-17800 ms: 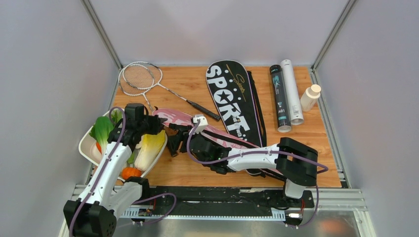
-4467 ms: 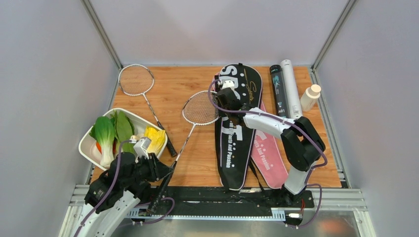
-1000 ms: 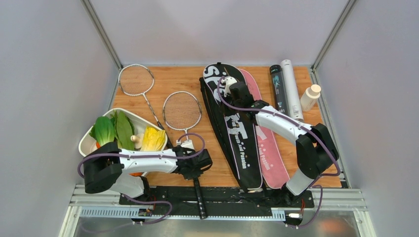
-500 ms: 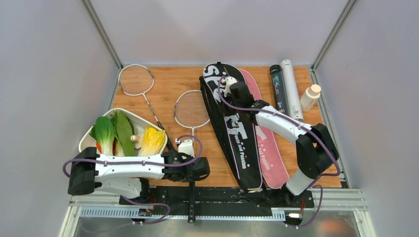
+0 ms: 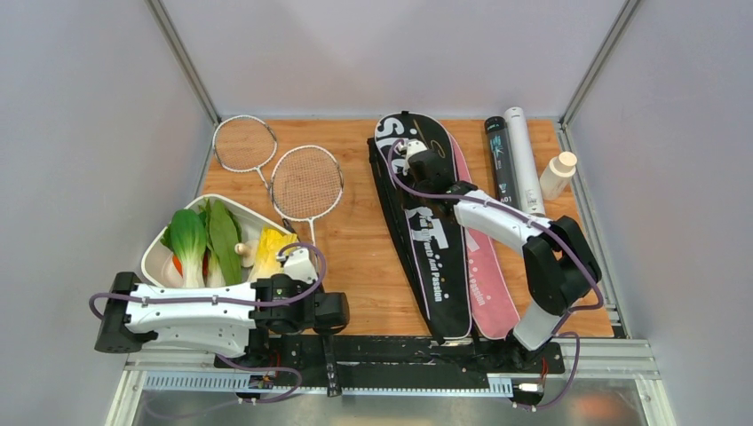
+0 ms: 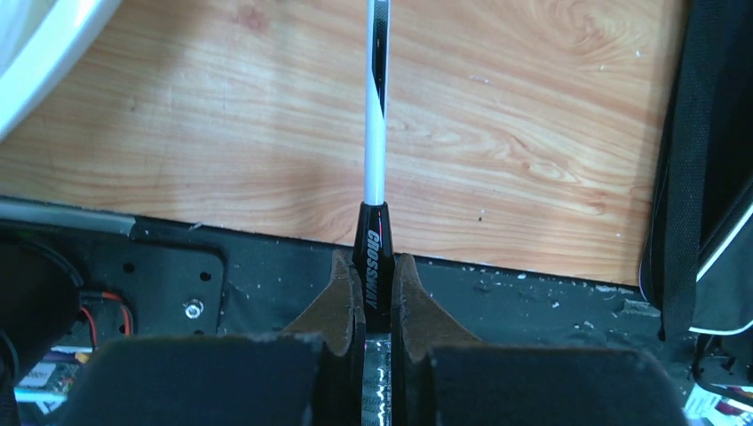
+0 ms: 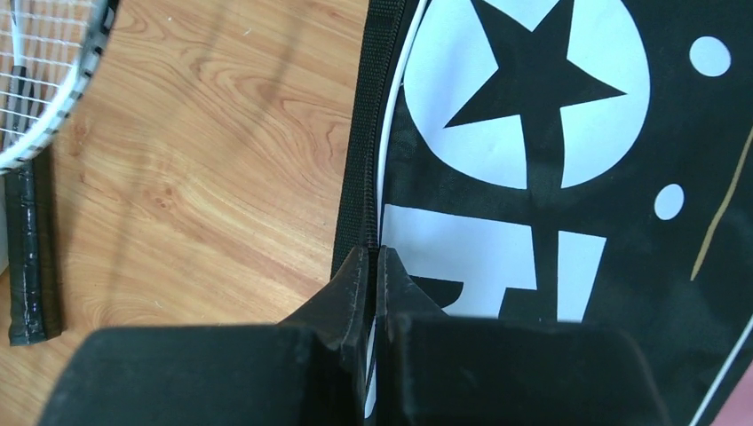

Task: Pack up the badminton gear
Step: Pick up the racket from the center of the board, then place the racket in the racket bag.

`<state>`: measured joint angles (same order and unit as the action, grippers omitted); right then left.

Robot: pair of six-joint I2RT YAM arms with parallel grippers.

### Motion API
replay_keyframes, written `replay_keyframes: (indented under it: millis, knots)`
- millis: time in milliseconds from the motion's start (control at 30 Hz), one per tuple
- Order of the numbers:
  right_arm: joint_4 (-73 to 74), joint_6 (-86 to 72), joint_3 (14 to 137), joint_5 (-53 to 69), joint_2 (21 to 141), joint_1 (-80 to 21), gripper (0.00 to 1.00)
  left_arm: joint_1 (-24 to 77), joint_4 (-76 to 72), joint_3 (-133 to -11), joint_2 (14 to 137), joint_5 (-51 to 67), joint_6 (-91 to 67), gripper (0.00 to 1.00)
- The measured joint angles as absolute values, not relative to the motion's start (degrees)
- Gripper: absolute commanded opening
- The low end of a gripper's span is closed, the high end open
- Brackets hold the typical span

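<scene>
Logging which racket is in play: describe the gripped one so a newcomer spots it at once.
On the left half of the wooden table, beyond the white vegetable tray, two thin-framed rackets have their heads side by side. It is the racket whose head sits nearer the table's middle. Unlike its neighbour, its black handle juts past the near edge, clamped in the left hand.

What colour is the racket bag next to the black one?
The racket bag is pink, clearest in the top view.

The right gripper [image 7: 373, 257] pinches its fingers [image 7: 351, 284] together on the zippered edge of the black racket bag [image 7: 568, 204], black star and white lettering showing. A racket [image 7: 35, 80] and a black grip [image 7: 31, 257] lie left on the wooden table [image 7: 204, 160].
</scene>
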<state>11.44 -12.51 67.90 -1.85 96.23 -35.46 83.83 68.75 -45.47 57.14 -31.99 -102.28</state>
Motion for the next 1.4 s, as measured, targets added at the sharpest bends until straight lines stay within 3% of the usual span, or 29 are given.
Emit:
replay_keyframes:
  millis: [400,1100,1400]
  knots:
    - [11.4,-13.4,70.5,0.2,99.5,-35.5,0.00,88.1,64.6,-52.8,69.6,-36.6,-92.4,0.00]
    - [12.3,-13.8,75.4,-3.5,98.4,-35.2,0.00,88.1,63.1,-52.2,70.2,-35.4,-91.3,0.00]
    - [12.4,-13.9,75.6,1.0,96.9,-35.1,0.00,88.1,59.8,-52.7,70.6,-35.5,-87.8,0.00]
